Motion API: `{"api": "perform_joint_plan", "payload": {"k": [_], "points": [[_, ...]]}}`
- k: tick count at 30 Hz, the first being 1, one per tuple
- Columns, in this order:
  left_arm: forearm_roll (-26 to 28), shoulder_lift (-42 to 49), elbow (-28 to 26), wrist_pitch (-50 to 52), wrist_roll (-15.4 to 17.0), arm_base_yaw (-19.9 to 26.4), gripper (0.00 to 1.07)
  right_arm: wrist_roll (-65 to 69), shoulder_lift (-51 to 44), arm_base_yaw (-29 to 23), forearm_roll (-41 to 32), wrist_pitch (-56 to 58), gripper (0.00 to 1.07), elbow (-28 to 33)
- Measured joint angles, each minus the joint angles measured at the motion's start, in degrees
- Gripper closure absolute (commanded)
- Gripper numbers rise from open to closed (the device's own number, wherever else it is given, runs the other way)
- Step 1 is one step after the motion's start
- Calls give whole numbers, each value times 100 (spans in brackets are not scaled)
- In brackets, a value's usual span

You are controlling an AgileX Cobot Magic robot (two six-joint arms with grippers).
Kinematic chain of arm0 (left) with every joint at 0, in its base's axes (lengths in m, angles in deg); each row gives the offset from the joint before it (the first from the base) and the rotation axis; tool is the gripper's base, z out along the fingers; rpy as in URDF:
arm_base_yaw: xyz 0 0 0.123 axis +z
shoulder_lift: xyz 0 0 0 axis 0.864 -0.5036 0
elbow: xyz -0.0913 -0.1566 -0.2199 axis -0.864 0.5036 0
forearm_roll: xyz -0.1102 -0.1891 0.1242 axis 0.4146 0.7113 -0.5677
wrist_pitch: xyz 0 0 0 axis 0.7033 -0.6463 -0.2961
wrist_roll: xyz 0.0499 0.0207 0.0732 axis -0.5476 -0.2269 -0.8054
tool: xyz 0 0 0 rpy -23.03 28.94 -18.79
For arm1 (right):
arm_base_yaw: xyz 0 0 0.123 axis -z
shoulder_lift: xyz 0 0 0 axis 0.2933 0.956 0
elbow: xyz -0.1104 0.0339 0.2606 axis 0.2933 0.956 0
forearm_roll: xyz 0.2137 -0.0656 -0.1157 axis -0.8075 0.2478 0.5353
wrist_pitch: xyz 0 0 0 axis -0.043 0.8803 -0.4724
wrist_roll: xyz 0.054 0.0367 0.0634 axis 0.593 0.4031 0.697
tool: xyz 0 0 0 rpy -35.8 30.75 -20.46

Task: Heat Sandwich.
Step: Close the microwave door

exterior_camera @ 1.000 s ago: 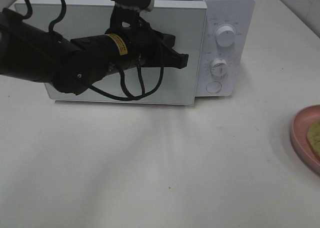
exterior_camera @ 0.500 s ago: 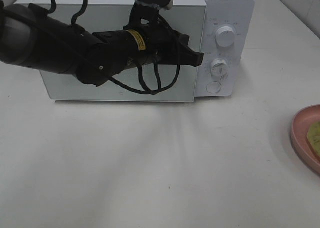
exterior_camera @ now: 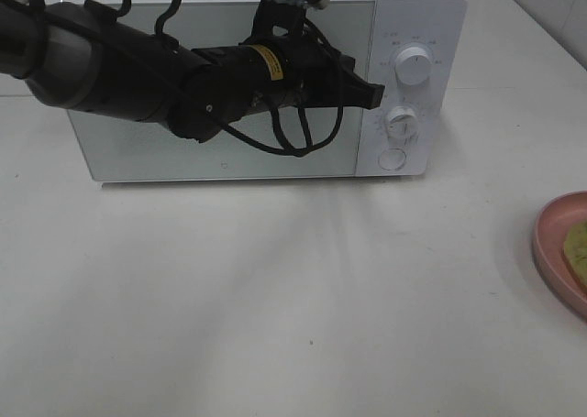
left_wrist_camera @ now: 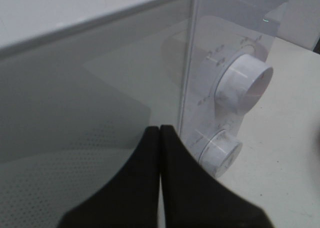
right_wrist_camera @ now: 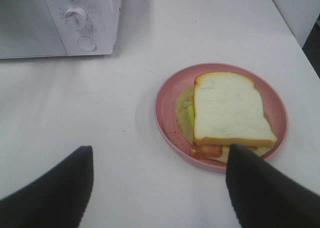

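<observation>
Currently our left gripper [left_wrist_camera: 160,133], fingers pressed together, sits at the microwave door [exterior_camera: 220,147] edge, having just pushed it shut; right gripper [right_wrist_camera: 157,188] spread wide above the sandwich [right_wrist_camera: 227,115].

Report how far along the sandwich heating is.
Done: the microwave door, ajar earlier, has been pushed closed. In hand: the left gripper, shut, sits at the door's edge beside the dials. Left: the sandwich on its pink plate, under the open right gripper.
</observation>
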Motion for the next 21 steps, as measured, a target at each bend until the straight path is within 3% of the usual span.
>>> {"api": "perform_joint_plan", "payload": {"k": [21], "points": [[-69, 69, 23, -143, 46, 0, 107, 0, 0, 0, 0, 0, 36, 0]]}}
